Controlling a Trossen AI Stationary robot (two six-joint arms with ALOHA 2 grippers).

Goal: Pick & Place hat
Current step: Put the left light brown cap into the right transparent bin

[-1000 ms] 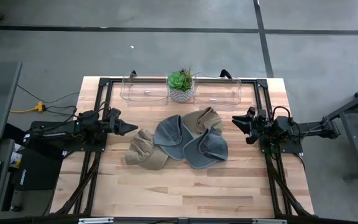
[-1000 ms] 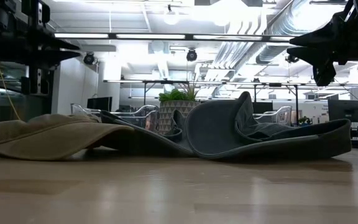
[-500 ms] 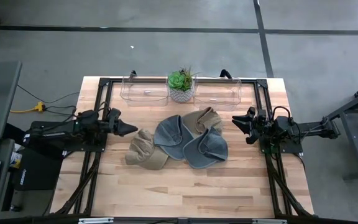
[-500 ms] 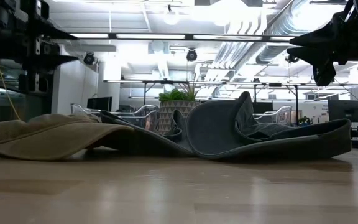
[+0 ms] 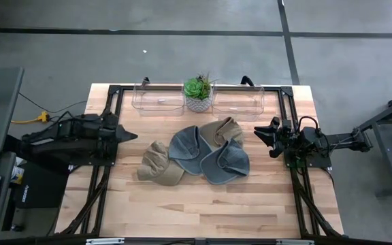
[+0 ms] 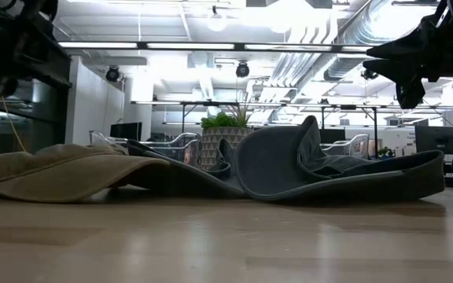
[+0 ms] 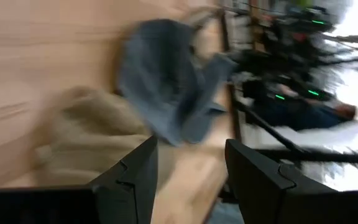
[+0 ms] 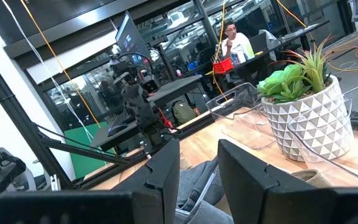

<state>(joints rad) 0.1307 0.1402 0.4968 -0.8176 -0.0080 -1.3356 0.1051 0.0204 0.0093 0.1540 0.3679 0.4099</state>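
Left tool [image 5: 129, 136] parted, empty, near tan hat [image 5: 156, 164], right tool [image 5: 259, 133] parted, empty

Left pincer [image 5: 132, 137] open; right pincer [image 5: 257, 133] open

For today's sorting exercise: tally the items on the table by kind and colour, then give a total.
Tan hats: 2
Grey hats: 2
Clear plastic bins: 2
Potted succulent: 1
Total: 7
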